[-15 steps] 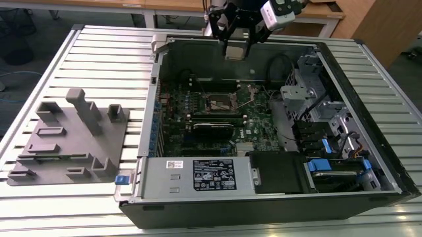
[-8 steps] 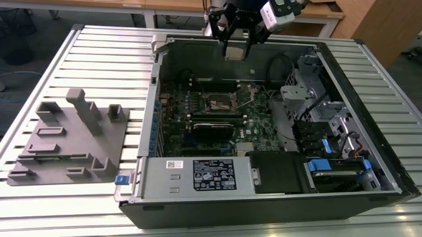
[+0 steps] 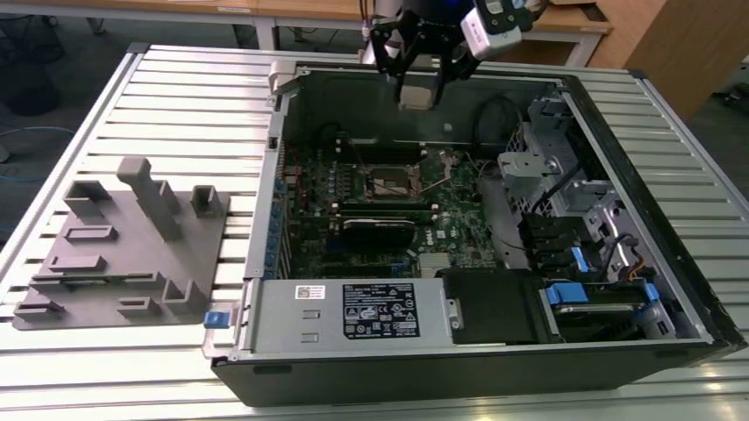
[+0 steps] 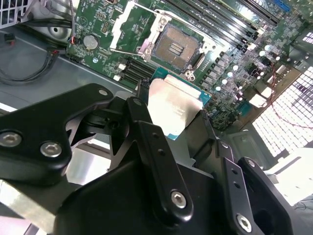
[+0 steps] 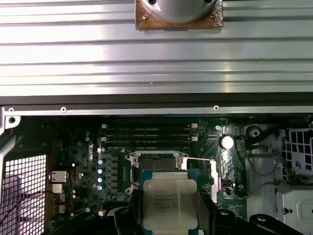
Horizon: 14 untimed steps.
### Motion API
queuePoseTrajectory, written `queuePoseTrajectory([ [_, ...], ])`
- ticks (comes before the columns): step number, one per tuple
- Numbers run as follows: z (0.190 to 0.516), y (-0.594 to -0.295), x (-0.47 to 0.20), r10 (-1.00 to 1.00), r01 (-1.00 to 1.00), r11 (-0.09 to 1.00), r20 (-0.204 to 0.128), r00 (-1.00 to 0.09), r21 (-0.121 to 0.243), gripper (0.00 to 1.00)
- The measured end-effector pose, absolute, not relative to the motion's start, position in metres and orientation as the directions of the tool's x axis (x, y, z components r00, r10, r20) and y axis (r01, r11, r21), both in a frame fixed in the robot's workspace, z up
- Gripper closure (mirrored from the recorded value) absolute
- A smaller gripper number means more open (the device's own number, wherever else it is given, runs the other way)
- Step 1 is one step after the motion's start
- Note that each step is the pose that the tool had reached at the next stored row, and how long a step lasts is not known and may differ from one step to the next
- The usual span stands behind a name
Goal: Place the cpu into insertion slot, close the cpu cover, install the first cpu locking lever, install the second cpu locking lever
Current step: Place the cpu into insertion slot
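While the two black fingers [image 4: 146, 132] of the one gripper [image 4: 175, 117] squeeze its sides, the one cpu [image 4: 172, 105] shows its silver face to both wrist views. It is square, with no long side. Its near edge is hidden. Farther off, one insertion slot [image 4: 177, 46] lies open on the green board [image 4: 98, 19].

So the cpu [image 4: 173, 100] is a flat square chip, dull silver top with a green edge. It's clamped by two sides in the tool [image 4: 172, 122], hanging well above the board. The insertion slot [image 4: 177, 46] sits bare, dark, contact rows showing. The cpu cover [image 4: 119, 27] is flipped open beside it.
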<state>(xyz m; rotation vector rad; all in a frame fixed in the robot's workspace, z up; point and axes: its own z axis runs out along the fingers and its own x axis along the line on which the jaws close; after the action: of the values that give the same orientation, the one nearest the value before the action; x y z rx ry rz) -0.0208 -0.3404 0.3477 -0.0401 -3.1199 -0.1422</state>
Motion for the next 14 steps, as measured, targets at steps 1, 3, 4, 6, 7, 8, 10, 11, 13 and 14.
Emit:
queuePoseTrajectory([
  [1, 0.3465, -0.3404, -0.0209, 0.025, 0.027, 0.996, 0.019, -1.000, 0.091, 0.46],
  [3, 0.3442, -0.3404, -0.0208, 0.025, 0.027, 0.996, 0.019, -1.000, 0.091, 0.46],
  [4, 0.3432, -0.3404, -0.0208, 0.025, 0.026, 0.996, 0.019, -1.000, 0.091, 0.46],
  [6, 0.3425, -0.3403, -0.0209, 0.025, 0.026, 0.996, 0.019, -1.000, 0.091, 0.46],
  [7, 0.3425, -0.3404, -0.0209, 0.025, 0.027, 0.996, 0.019, -1.000, 0.090, 0.46],
  [8, 0.3425, -0.3404, -0.0209, 0.025, 0.026, 0.996, 0.019, -1.000, 0.090, 0.46],
  [10, 0.3424, -0.3404, -0.0209, 0.025, 0.026, 0.996, 0.019, -1.000, 0.091, 0.46],
  [11, 0.3423, -0.3404, -0.0209, 0.025, 0.026, 0.996, 0.019, -1.000, 0.091, 0.46],
  [13, 0.3420, -0.3404, -0.0209, 0.025, 0.026, 0.995, 0.018, -1.000, 0.092, 0.46],
  [14, 0.3416, -0.3403, -0.0209, 0.025, 0.026, 0.995, 0.017, -1.000, 0.092, 0.46],
])
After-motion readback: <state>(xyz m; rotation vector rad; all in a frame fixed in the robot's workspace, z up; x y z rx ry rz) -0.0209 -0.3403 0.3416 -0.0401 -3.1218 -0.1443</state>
